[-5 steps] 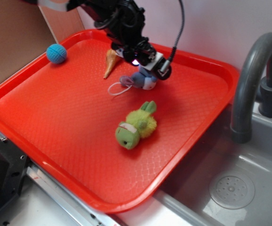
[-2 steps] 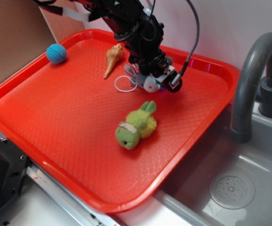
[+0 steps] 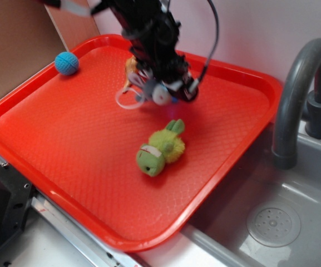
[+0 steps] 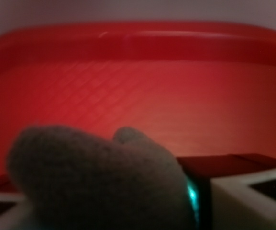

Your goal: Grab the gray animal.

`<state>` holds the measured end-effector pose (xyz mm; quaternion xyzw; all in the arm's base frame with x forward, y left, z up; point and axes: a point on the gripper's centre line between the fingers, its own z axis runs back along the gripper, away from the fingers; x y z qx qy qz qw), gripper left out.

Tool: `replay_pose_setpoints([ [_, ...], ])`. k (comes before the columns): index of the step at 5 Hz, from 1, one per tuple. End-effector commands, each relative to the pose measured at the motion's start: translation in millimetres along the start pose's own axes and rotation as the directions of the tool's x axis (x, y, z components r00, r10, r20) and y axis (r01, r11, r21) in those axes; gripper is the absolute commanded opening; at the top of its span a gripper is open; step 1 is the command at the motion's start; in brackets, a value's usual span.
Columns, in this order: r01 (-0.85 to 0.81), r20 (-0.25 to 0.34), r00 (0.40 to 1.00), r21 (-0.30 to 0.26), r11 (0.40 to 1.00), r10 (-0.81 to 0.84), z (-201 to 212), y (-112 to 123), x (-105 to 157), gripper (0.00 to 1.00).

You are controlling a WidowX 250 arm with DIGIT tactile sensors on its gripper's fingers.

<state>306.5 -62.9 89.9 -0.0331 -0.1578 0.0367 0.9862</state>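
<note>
The gray animal (image 3: 159, 93) is a small gray plush with a white patch. It is held just above the red tray (image 3: 54, 144), and its thin white string loop (image 3: 123, 101) lies to the left. My gripper (image 3: 161, 88) is shut on it from above, at the back middle of the tray. In the wrist view the blurred gray animal (image 4: 99, 177) fills the lower frame between my gripper's (image 4: 123, 208) fingers (image 4: 252, 194), with the far tray rim (image 4: 138, 36) beyond.
A green plush animal (image 3: 160, 149) lies on the tray in front of the gripper. A tan cone shell (image 3: 130, 65) is partly hidden behind the arm. A blue ball (image 3: 67, 63) sits at the back left. A gray faucet (image 3: 294, 94) and sink (image 3: 271, 222) are on the right.
The gripper has come down, closed on the gray animal and moved a little left. The string loop has swung left with it.
</note>
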Motion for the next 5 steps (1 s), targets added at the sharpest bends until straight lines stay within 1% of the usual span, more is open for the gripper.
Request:
replay_pose_setpoints([
  [1,-0.136,-0.088,0.986,0.034,0.990,0.139,113,-11,-3,0.00],
  [2,-0.170,-0.158,0.972,0.024,0.985,0.172,141,-11,-21,0.00],
  [3,-0.227,-0.181,0.958,0.002,0.974,0.224,163,-2,-39,0.00],
  [4,-0.250,-0.183,0.949,0.050,0.967,0.255,170,1,-50,0.00],
  [5,-0.148,-0.198,0.967,0.061,0.987,0.157,167,-6,-46,0.00],
])
